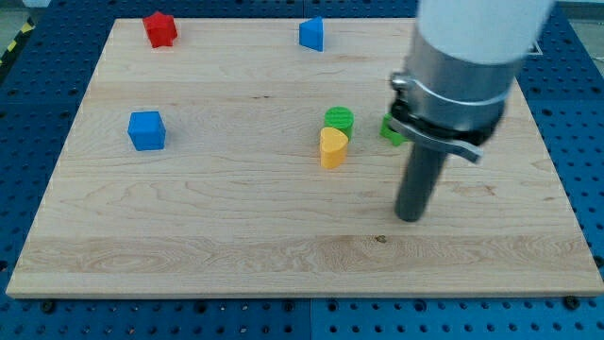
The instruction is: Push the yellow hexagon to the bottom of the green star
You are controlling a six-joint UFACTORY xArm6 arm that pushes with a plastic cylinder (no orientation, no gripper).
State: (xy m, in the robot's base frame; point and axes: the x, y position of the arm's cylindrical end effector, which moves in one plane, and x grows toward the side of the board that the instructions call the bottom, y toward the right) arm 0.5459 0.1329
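my tip (410, 215) sits right of the yellow block (332, 148), well apart.

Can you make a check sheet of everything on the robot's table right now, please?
Surface: wooden board, flat, on a blue pegboard.
Job's things: no yellow hexagon seen; the only yellow piece is a yellow heart-shaped block. A green block is mostly hidden behind the arm, shape unclear.
Clutter: green cylinder touching the yellow block's top; blue cube; red block; blue block.
Fingers: none; my tip rests on the board, right of and below the yellow block, apart from it.
Cables: nothing seen.
Surroundings: yellow-black tape at the view's top left.
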